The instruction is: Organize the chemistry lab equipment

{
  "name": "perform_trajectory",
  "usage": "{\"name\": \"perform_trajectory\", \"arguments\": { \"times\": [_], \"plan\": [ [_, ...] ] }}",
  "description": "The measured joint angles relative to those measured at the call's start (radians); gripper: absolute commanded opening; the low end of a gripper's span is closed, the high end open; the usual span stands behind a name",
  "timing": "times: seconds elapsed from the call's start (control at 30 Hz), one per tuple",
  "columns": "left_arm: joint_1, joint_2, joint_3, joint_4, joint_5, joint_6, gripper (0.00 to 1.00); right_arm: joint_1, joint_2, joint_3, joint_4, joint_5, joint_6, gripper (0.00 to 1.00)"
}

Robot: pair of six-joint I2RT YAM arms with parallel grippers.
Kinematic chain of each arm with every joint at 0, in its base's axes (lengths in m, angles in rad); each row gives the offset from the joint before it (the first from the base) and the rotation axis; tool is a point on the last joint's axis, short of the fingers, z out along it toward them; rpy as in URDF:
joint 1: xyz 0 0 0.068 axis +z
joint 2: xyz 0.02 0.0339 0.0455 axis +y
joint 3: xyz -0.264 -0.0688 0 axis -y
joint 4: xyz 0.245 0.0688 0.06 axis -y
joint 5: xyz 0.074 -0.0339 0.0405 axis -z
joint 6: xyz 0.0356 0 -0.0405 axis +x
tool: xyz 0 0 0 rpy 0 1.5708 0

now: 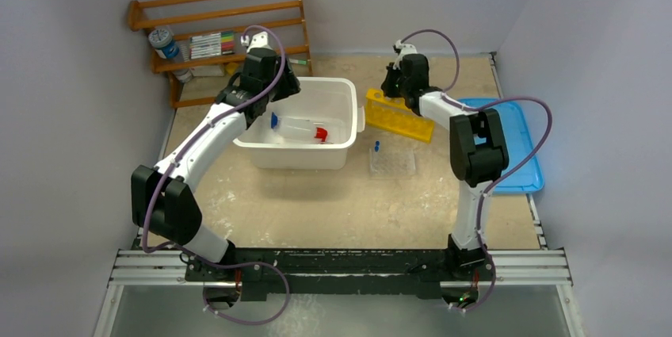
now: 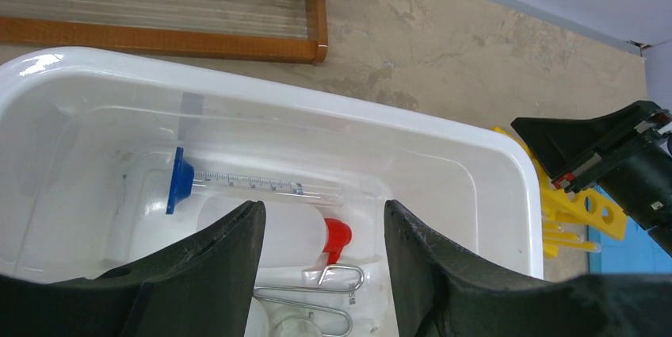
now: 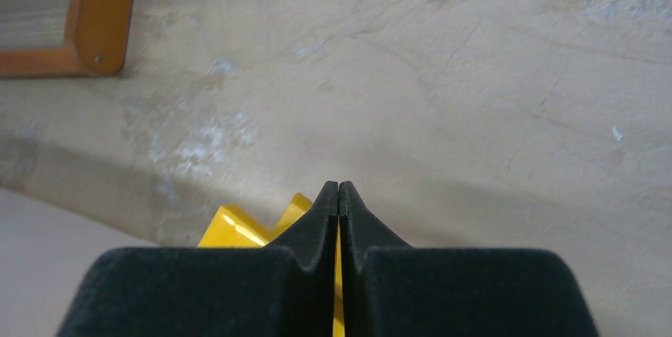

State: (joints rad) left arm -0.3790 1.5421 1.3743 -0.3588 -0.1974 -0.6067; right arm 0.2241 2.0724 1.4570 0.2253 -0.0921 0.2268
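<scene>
Left gripper [image 2: 322, 214]: matte black fingers spread wide above the white plastic tub [image 2: 491, 162], gripping nothing. Inside the glossy, round-cornered tub lie the translucent bottle [image 2: 281, 234] with red cap, the thin graduated tube [image 2: 253, 184] with blue end, and the bent-wire metal tongs [image 2: 317, 293]. The tongs are cut off at the frame edge, and the fingers hide part of the bottle. Right gripper [image 3: 338, 194]: jaws pressed together over the yellow rack [image 3: 238, 234], which is mostly hidden behind them. A clear well plate lies on the mottled table [image 1: 317, 202] beside the tub; contents unclear
</scene>
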Motion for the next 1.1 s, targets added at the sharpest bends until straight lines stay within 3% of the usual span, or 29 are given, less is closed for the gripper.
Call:
{"name": "perform_trajectory", "arguments": {
  "times": [0.5, 0.57, 0.63, 0.7, 0.9, 1.0, 1.1],
  "plan": [
    [0.000, -0.005, -0.037, 0.013, 0.014, -0.002, 0.56, 0.003, -0.208, -0.193, -0.018, 0.028, -0.003, 0.02],
    [0.000, -0.008, -0.045, 0.014, 0.016, -0.002, 0.56, -0.001, -0.246, -0.203, -0.018, 0.064, 0.004, 0.14],
    [0.000, -0.013, -0.049, 0.013, 0.015, -0.002, 0.56, -0.010, -0.288, -0.207, -0.017, 0.111, 0.026, 0.36],
    [0.000, -0.024, -0.056, 0.013, 0.015, -0.002, 0.56, -0.039, -0.334, -0.208, -0.016, 0.164, 0.060, 0.45],
    [0.000, -0.070, -0.064, 0.004, 0.011, -0.001, 0.57, -0.263, -0.402, -0.222, -0.015, 0.248, 0.163, 0.33],
    [0.000, -0.082, -0.064, 0.005, 0.013, -0.001, 0.57, -0.344, -0.385, -0.249, -0.048, 0.293, 0.175, 0.32],
    [0.000, -0.082, -0.064, 0.002, 0.022, -0.001, 0.57, -0.349, -0.336, -0.266, -0.090, 0.311, 0.173, 0.35]
  ]
}}
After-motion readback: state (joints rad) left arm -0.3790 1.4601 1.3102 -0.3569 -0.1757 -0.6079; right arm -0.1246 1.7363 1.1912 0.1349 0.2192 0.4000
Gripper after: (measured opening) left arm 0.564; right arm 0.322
